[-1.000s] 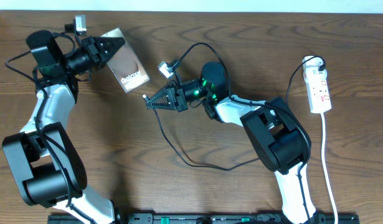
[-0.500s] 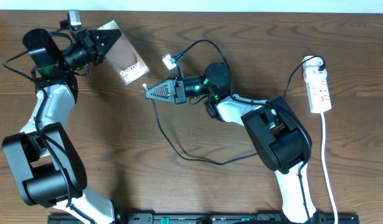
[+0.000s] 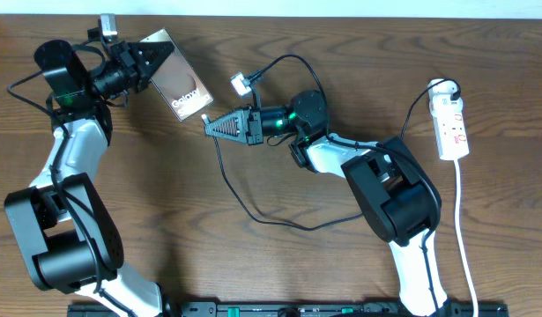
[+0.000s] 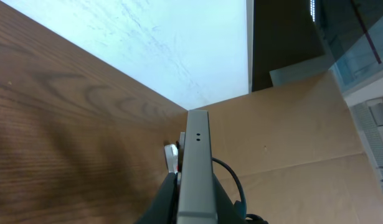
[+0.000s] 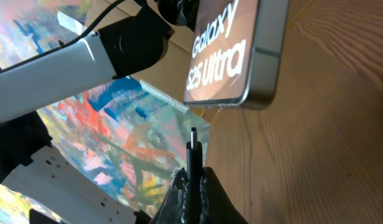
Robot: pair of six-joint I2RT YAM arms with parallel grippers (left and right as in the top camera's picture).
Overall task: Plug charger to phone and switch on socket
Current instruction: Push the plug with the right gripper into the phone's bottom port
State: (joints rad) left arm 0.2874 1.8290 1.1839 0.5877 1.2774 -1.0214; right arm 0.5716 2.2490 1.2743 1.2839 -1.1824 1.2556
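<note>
My left gripper [image 3: 145, 63] is shut on the phone [image 3: 178, 85], held up off the table at the upper left, its lettered face up. In the left wrist view the phone [image 4: 196, 163] shows edge-on between the fingers [image 4: 194, 208]. My right gripper [image 3: 214, 128] is shut on the charger's connector tip [image 5: 193, 138], which points at the phone's lower end [image 5: 238, 56], a small gap apart. The black cable [image 3: 253, 207] loops over the table. The socket [image 3: 451, 126], a white strip with red marks, lies at the right, far from both grippers.
The strip's white cord [image 3: 464, 238] runs down the right side toward the front edge. The small white thing above the right gripper is its wrist camera. A cardboard wall [image 4: 291, 130] stands behind the table.
My left gripper lifted the phone up and left a little. My right gripper swung up and levelled, bringing the connector tip close to the phone's end. Almost no motion in the last half second.
</note>
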